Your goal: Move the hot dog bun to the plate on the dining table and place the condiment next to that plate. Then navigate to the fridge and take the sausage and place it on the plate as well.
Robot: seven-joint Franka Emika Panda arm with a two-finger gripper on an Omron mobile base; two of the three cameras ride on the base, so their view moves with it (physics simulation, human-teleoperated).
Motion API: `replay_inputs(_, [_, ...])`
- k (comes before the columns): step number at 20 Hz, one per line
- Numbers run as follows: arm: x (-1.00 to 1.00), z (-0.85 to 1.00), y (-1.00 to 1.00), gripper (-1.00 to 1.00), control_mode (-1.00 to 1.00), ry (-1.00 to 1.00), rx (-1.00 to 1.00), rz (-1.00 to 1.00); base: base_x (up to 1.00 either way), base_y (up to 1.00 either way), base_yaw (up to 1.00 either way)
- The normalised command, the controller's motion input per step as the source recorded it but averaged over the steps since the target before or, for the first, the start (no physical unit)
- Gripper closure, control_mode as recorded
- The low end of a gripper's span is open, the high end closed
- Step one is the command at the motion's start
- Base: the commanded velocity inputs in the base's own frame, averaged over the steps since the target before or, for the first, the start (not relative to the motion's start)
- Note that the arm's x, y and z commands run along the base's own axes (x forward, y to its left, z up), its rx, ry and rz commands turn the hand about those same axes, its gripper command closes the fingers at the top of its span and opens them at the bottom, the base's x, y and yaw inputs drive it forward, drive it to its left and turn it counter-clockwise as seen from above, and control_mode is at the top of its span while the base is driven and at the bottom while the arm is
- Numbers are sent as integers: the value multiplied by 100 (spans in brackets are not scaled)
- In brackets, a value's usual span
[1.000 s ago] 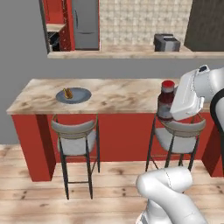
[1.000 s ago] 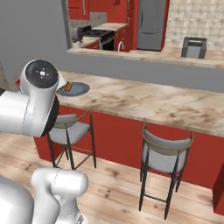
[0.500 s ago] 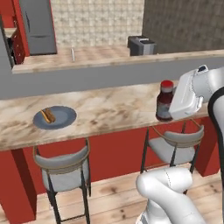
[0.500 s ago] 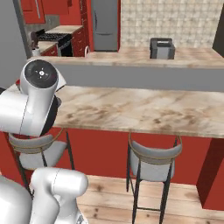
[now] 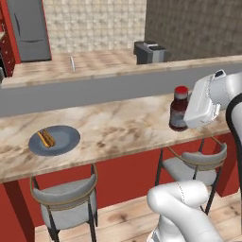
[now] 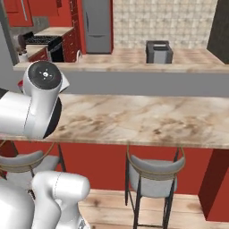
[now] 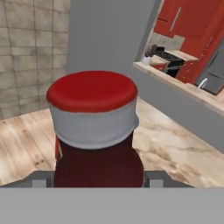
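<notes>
Right now the gripper (image 7: 99,177) is closed on the sauce bottle (image 5: 179,108), one finger on each side, low on its dark red body. Bottle is upright w/ a red cap, over the right end of the counter (image 5: 118,127). Well to the left, a blue plate (image 5: 54,140) sits on the counter w/ the bun (image 5: 46,138) on it.

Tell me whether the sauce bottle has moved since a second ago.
Yes. The sauce bottle, held in the gripper, has come forward over the table: it overlapped the front edge, now it's past it.
</notes>
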Motion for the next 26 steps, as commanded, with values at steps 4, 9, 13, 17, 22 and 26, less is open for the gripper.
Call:
replay_inputs(4, [0, 0, 0, 100, 100, 0, 0, 0, 47, 27, -3])
replay_inputs(9, [0, 0, 0, 100, 100, 0, 0, 0, 42, 44, 0])
replay_inputs(13, [0, 0, 0, 100, 100, 0, 0, 0, 41, 46, 0])
replay_inputs(17, [6, -6, 0, 100, -100, 0, 0, 2, 29, 10, 1])
replay_inputs(22, [46, -32, 0, 100, -100, 0, 1, 21, 0, 0, 0])
replay_inputs(26, [93, -67, 6, 100, -100, 0, 1, 30, 0, 0, 0])
